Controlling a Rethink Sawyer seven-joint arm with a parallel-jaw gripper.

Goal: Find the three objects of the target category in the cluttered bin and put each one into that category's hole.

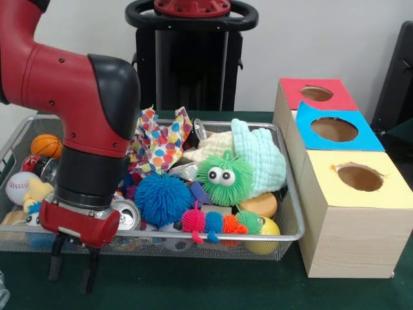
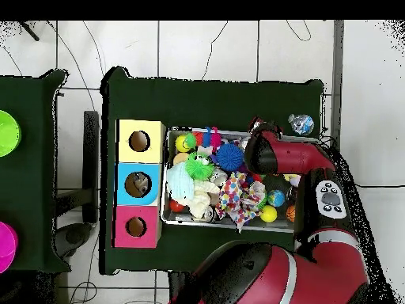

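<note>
Though empty, parted pincer (image 1: 72, 270) outside bin (image 1: 284, 236), left of spiky blue ball (image 1: 162, 199).

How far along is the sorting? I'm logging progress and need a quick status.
Done: in the overhead view something already lies inside the blue hole. In hand: nothing; the gripper hangs open and empty over the bin's front rim. Left: the bin is full of toys, and the red hole and yellow hole look empty.
</note>
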